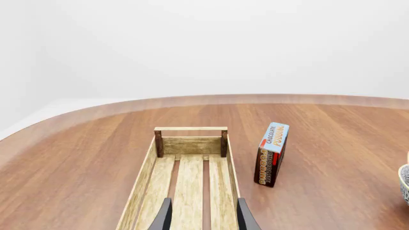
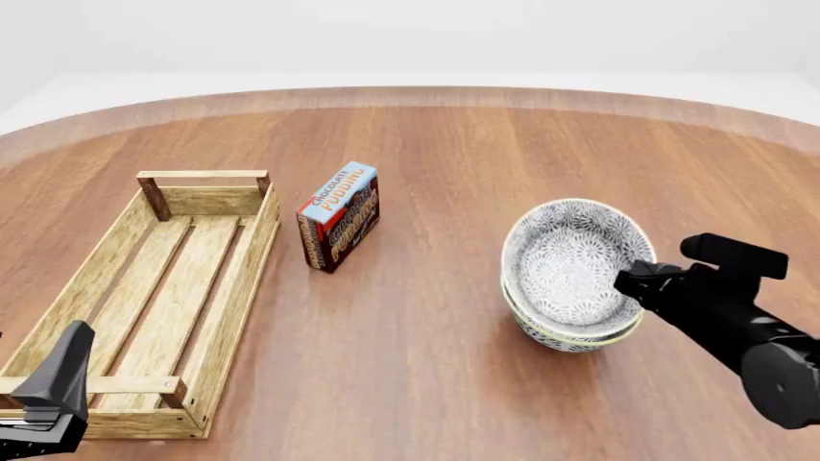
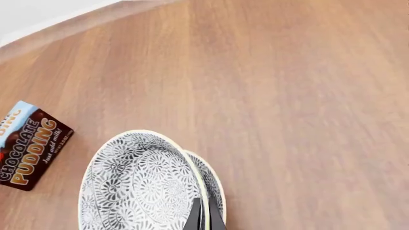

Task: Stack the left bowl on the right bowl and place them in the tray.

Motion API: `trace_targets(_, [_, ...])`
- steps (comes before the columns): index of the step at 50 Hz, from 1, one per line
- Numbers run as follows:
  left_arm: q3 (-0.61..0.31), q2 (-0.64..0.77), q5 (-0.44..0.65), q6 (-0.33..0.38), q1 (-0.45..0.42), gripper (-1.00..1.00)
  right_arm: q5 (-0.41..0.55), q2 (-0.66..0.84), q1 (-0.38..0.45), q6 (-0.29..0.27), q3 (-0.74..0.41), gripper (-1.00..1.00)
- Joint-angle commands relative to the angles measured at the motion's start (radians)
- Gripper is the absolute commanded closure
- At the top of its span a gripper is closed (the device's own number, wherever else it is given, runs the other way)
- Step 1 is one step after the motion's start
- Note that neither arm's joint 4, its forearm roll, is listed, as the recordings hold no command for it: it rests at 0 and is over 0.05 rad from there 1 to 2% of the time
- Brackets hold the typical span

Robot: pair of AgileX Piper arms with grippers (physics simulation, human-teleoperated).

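grey-floral left bowl (image 2: 566, 257), tilted, atop right bowl (image 2: 570, 331)

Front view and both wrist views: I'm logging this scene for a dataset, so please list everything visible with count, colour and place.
left bowl: one, white with grey floral pattern and cream rim, tilted, nested on the other bowl at the table's right.
right bowl: one, same pattern, underneath, resting on the table.
tray: one, pale wooden slats, on the table's left, nothing in it.
chocolate pudding box: one, brown, blue and white, standing just right of the tray's far end.
table: one, reddish-brown wood.
left gripper: one, black, open, over the tray's near end.
right gripper: one, black, shut on the left bowl's rim.
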Motion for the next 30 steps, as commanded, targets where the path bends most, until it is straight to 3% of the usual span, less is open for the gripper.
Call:
trace_targets(1, [0.0, 0.0, 0.0, 0.0, 0.0, -1.0, -0.009, 0.043, -0.014, -0.011, -0.017, 1.0])
trace_targets(2, [0.0, 0.0, 0.0, 0.0, 0.0, -1.0, -0.004, 0.037, -0.011, -0.018, -0.017, -1.0])
trace_targets(24, [0.0, 0.0, 0.0, 0.0, 0.0, -1.0, 0.031, -0.019, 0.006, -0.037, -0.016, -1.0])
trace_targets(30, [0.0, 0.0, 0.0, 0.0, 0.0, -1.0, 0.101, -0.068, -0.008, -0.072, -0.037, -1.0])
